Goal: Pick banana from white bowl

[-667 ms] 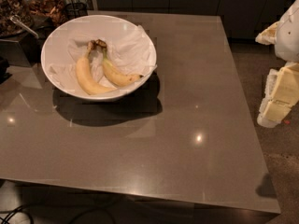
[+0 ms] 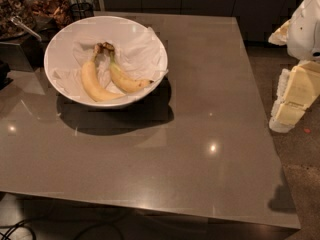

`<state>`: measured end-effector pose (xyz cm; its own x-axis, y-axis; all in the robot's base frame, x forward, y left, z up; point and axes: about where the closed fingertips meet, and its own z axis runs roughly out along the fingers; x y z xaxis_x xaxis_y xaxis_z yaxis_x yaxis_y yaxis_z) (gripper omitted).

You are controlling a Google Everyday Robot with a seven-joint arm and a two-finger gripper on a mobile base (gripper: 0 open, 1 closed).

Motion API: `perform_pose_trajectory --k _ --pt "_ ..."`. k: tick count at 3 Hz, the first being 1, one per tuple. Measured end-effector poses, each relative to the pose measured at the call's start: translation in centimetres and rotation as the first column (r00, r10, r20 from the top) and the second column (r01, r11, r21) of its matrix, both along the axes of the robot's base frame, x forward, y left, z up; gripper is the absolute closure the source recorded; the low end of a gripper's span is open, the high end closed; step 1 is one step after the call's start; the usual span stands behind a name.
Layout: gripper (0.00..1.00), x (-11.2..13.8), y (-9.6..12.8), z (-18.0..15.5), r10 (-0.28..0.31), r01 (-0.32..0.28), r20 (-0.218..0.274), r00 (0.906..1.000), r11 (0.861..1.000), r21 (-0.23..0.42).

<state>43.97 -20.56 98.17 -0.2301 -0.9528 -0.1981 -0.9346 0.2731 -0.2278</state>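
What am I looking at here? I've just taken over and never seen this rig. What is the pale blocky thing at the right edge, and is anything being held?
There is one picture, from the robot's single camera, looking down at an angle; where it is mounted isn't recorded. The pale blocky thing is the robot's arm, ending in its two-finger gripper. It hangs beside the right edge of the brown table, far from the food, and holds neither banana. On the table's far left stands a white bowl lined with crumpled paper. Two bananas lie in it, stems together. The deeper-yellow banana on the right is the one to pick; the paler banana lies left of it. Dark food containers sit behind the bowl.
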Motion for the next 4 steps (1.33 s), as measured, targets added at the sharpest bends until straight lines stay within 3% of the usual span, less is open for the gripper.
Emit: perform_pose_trajectory --k 1,2,3,4 --pt "0.00 3.9 5.3 2.0 -0.030 0.031 -0.058 0.9979 1.000 0.006" --pt "0.00 4.7 6.1 2.5 -0.024 0.025 -0.023 0.9994 0.999 0.023" --pt "0.00 5.7 7.6 2.1 -0.002 0.004 -0.019 0.9998 0.997 0.074" --pt "0.00 7.2 10.4 1.4 -0.025 0.026 -0.020 0.9995 0.995 0.092"
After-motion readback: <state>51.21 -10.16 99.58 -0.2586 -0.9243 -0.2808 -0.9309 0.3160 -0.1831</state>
